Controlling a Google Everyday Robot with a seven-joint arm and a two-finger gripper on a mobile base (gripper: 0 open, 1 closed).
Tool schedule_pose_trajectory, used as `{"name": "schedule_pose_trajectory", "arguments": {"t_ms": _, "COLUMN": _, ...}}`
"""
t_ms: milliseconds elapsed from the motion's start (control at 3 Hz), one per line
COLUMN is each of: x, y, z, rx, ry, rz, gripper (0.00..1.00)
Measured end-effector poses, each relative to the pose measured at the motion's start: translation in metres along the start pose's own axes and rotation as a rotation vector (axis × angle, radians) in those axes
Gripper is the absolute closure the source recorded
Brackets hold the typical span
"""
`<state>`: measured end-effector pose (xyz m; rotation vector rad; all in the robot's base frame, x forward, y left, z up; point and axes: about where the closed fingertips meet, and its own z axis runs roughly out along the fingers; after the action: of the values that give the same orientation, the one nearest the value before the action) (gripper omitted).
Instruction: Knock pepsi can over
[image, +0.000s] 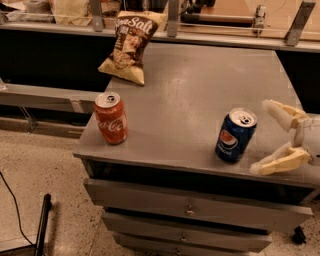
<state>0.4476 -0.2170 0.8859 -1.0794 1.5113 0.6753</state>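
The pepsi can (235, 135), dark blue with a round red-white-blue logo and silver top, stands upright near the front right of the grey cabinet top (200, 95). My gripper (262, 137) comes in from the right edge, level with the can and just to its right. Its two cream fingers (280, 112) are spread open and empty, one behind and one in front, a small gap from the can.
A red Coca-Cola can (111, 118) stands upright at the front left of the top. A chip bag (131, 44) leans at the back left. Drawers (190, 210) sit below the front edge. A counter rail (210, 37) runs behind.
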Motion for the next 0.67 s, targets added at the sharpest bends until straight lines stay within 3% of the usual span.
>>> {"name": "schedule_pose_trajectory", "arguments": {"t_ms": 333, "x": 0.001, "y": 0.018, "z": 0.012, "rx": -0.101, "ry": -0.052, "rz": 0.066, "gripper": 0.0}}
{"name": "schedule_pose_trajectory", "arguments": {"t_ms": 667, "x": -0.005, "y": 0.03, "z": 0.022, "rx": -0.169, "ry": -0.132, "rz": 0.069, "gripper": 0.0}}
